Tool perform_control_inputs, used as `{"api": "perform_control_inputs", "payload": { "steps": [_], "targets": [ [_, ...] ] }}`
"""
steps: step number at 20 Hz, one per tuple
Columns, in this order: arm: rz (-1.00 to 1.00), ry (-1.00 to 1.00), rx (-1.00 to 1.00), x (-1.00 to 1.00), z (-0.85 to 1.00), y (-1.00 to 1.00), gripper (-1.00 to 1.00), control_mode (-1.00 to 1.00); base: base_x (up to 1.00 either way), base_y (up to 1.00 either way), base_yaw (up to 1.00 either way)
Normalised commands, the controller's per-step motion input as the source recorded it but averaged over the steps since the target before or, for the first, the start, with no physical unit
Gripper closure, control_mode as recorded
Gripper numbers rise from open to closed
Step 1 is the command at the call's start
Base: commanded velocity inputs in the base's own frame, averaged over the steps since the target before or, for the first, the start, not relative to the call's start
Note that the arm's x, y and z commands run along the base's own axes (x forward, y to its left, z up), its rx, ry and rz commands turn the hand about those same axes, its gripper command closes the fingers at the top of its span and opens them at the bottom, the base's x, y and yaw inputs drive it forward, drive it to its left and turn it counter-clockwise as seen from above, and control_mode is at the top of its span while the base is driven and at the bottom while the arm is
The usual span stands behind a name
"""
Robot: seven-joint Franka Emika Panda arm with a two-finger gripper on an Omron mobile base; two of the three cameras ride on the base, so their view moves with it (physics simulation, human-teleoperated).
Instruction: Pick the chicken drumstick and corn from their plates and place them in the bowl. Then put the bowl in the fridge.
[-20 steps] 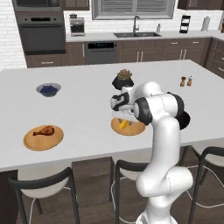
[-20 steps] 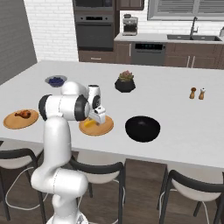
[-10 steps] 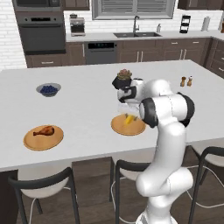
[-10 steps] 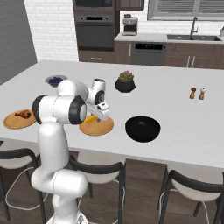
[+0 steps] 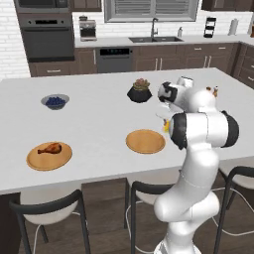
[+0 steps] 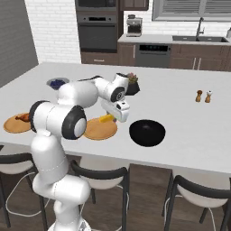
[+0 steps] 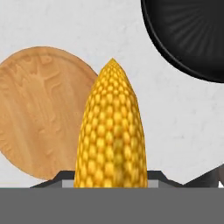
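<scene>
My gripper (image 6: 116,115) is shut on the corn (image 6: 106,119), a short yellow cob held just above the counter by the right rim of an empty wooden plate (image 6: 100,129). In the hand view the corn (image 7: 111,131) stands up out of the gripper (image 7: 111,180), with that plate (image 7: 39,118) below on the left. From the left base view the corn (image 5: 165,126) peeks out behind my arm, right of the plate (image 5: 145,141). The chicken drumstick (image 5: 49,148) lies on the other plate (image 5: 48,158) at the near left. Further back on the left sits the grey bowl (image 5: 55,101) of blueberries.
A black round dish (image 6: 147,132) sits right of the empty plate, and its rim (image 7: 192,39) shows at the hand view's top right. A black pot with a plant (image 5: 140,92) stands mid-counter. Two small shakers (image 6: 203,96) stand far right. Stools line the near edge. A tall grey slab (image 6: 13,40) stands far left.
The gripper closed on the corn on its plate, lifted it off and carried it a little to the right; that plate is now empty.
</scene>
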Motion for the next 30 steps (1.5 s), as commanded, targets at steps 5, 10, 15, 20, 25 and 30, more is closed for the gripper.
{"api": "perform_control_inputs", "payload": {
  "steps": [5, 10, 15, 20, 25, 30],
  "targets": [
    [-0.03, 0.26, -0.01, 0.09, 0.02, -1.00, 1.00, -1.00, 0.00, 0.00, 0.00],
    [-0.01, 0.19, -0.05, 0.18, -0.03, -0.97, 1.00, -1.00, 0.00, 0.00, 0.00],
    [0.00, 0.13, -0.07, 0.27, -0.16, -0.69, 1.00, -1.00, 0.00, 0.00, 0.00],
    [0.00, 0.09, -0.07, 0.21, -0.52, -0.16, 1.00, -1.00, 0.00, 0.00, 0.00],
    [0.00, 0.12, 0.00, 0.07, -0.44, 0.00, 1.00, -1.00, 0.00, 0.00, 0.00],
    [0.00, 0.07, 0.00, -0.01, -0.35, 0.00, 1.00, -1.00, 0.00, 0.00, 0.00]
  ]
}}
